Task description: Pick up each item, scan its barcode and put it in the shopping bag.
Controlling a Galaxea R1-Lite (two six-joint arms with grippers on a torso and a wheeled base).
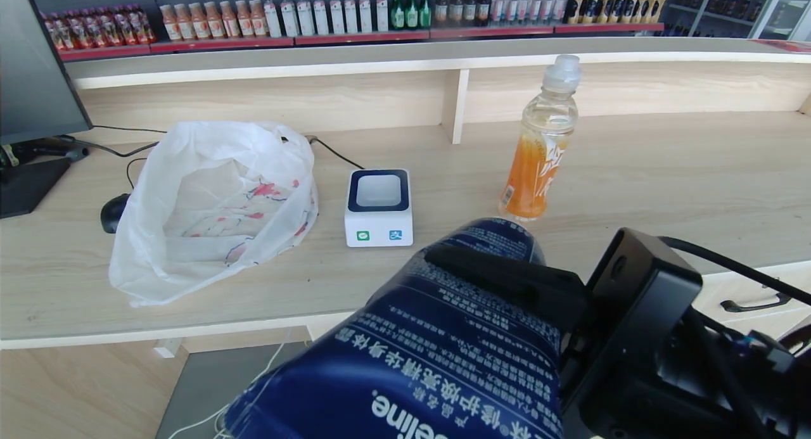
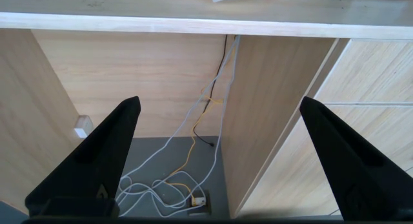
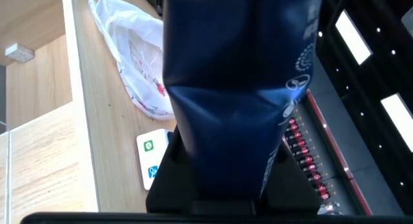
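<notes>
The right gripper (image 1: 507, 280) is clamped on the dark blue package (image 1: 437, 356), held near the counter (image 1: 665, 185) front edge before the scanner (image 1: 378, 206), the shopping bag (image 1: 215, 204) lying left of it, while the left gripper (image 2: 219, 101) hangs in front of the counter, jaws spread wide.

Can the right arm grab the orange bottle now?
Probably not yet: its fingers are shut on the blue package. The orange bottle stands clear on the counter, so the way looks free once the fingers are emptied.
</notes>
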